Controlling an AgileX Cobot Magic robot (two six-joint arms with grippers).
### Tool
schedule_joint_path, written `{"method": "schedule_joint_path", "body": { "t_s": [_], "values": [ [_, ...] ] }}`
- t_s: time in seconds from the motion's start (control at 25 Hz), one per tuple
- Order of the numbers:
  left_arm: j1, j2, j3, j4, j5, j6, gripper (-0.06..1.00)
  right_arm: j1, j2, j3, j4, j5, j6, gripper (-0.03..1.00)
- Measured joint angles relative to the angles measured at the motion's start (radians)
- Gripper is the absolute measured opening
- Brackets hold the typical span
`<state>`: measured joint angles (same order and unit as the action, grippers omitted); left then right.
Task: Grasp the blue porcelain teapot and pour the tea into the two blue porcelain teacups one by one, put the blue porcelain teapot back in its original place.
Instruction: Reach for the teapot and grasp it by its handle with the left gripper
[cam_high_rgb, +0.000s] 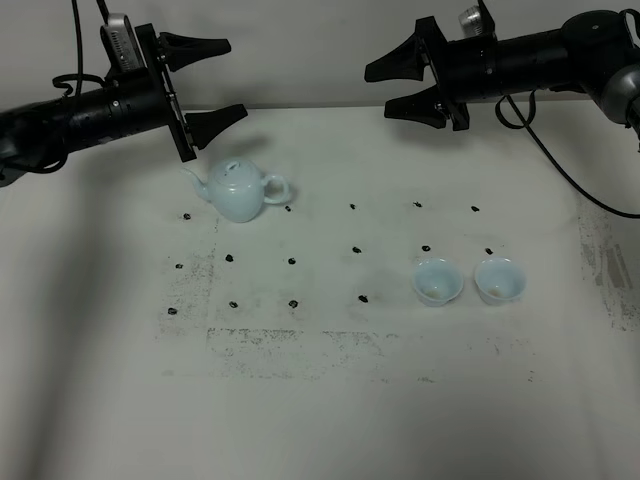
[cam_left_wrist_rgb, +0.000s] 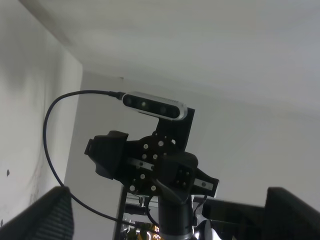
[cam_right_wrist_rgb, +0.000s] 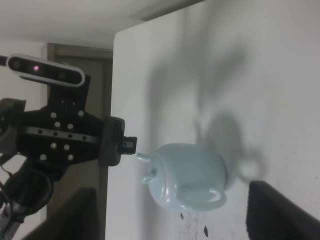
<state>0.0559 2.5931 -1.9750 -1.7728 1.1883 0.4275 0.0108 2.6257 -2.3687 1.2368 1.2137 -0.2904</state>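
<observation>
The blue porcelain teapot (cam_high_rgb: 238, 190) stands upright on the white table at the back left, lid on, spout pointing left and handle right. In the right wrist view the teapot (cam_right_wrist_rgb: 187, 175) shows to the right of the opposite arm. The two blue porcelain teacups (cam_high_rgb: 437, 281) (cam_high_rgb: 499, 280) stand side by side at the right, upright. My left gripper (cam_high_rgb: 237, 76) hovers open above and just behind the teapot, holding nothing; its fingers (cam_left_wrist_rgb: 50, 215) frame the left wrist view. High at the back right, my right gripper (cam_high_rgb: 377, 92) is open and empty, pointing left, its fingers (cam_right_wrist_rgb: 282, 210) wide apart.
A grid of small black dots (cam_high_rgb: 356, 249) marks the white tabletop, with grey scuffing (cam_high_rgb: 280, 345) toward the front. Cables (cam_high_rgb: 560, 160) hang from the right arm over the table's back right. A pale wall runs behind the table.
</observation>
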Motion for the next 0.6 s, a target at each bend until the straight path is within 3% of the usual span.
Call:
{"method": "schedule_joint_path", "body": {
  "t_s": [0.4,0.52,0.6],
  "values": [
    [0.0,-0.002,0.0,-0.002,0.0,0.036,0.73,-0.003,0.0,-0.007,-0.041,0.0,-0.03,0.59],
    [0.007,-0.027,0.0,-0.002,0.0,0.035,0.73,-0.023,-0.007,-0.01,-0.087,0.0,-0.038,0.59],
    [0.014,-0.057,0.0,0.003,0.001,0.031,0.73,-0.043,-0.033,-0.01,-0.172,0.0,-0.04,0.59]
  ]
}}
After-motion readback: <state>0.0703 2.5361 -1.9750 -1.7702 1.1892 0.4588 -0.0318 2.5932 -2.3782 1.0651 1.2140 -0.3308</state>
